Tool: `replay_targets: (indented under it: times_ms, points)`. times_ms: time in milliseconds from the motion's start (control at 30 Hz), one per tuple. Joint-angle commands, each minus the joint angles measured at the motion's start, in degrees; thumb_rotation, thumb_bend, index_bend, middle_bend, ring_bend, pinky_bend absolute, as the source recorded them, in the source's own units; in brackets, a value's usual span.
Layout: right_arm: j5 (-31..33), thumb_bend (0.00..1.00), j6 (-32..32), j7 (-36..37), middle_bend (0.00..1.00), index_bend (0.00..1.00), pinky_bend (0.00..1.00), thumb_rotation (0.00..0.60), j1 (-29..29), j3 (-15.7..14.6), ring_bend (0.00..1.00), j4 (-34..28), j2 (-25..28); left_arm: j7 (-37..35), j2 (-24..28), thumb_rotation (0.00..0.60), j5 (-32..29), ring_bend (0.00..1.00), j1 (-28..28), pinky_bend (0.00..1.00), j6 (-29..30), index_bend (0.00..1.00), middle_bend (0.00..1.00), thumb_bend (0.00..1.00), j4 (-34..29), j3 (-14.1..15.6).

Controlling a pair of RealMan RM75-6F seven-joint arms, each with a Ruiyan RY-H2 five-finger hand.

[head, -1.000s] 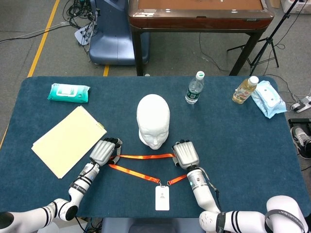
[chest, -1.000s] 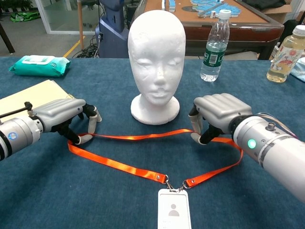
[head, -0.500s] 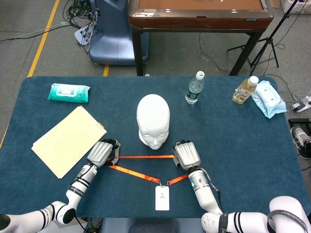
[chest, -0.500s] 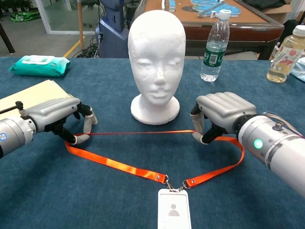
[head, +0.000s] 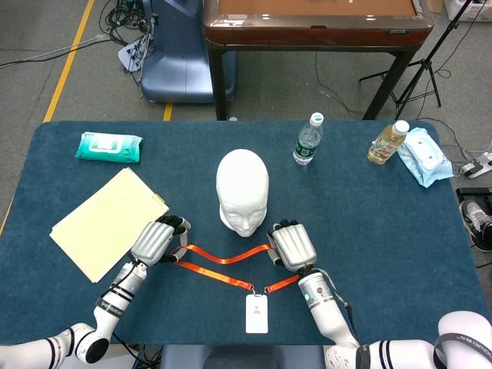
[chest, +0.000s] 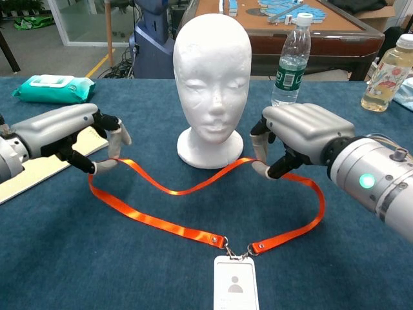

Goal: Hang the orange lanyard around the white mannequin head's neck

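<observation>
Lanyard: flat orange fabric lanyard (chest: 193,187) runs left–right at lower centre, sagging mid-span.
Hands: left hand (chest: 64,132) and right hand (chest: 297,139) each pinch it.
Chest view only: white foam mannequin head (chest: 211,71) faces camera — badge (chest: 235,284) nearest.

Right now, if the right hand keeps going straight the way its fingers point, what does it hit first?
Probably the white mannequin head: the right hand points toward its base, close by, while pinching the orange lanyard. Depth is hard to judge.
</observation>
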Motion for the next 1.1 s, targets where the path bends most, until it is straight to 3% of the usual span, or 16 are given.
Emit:
replay_targets:
  times_ms: [33, 633, 1100]
  points:
    - [-1.4, 0.44, 0.4, 0.4, 0.48, 0.64, 0.39, 0.6, 0.0, 0.2, 0.33, -1.7, 0.8, 1.5, 3.0, 0.6, 1.1, 0.25, 0.5, 0.24, 2.4, 0.63, 0.33, 0.33, -4.8, -0.9]
    - [-9.0, 0.44, 3.9, 1.2, 0.48, 0.64, 0.39, 0.6, 0.0, 3.1, 0.33, -13.1, 6.5, 6.4, 14.4, 0.6, 1.1, 0.25, 0.1, 0.24, 6.0, 0.63, 0.33, 0.33, -22.7, -6.2]
    - [-8.3, 0.44, 5.4, 0.7, 0.48, 0.64, 0.39, 0.6, 1.0, 9.0, 0.33, -19.8, 12.1, 9.5, 21.4, 0.6, -2.6, 0.25, -2.6, 0.24, 4.9, 0.63, 0.33, 0.33, -30.9, -11.3]
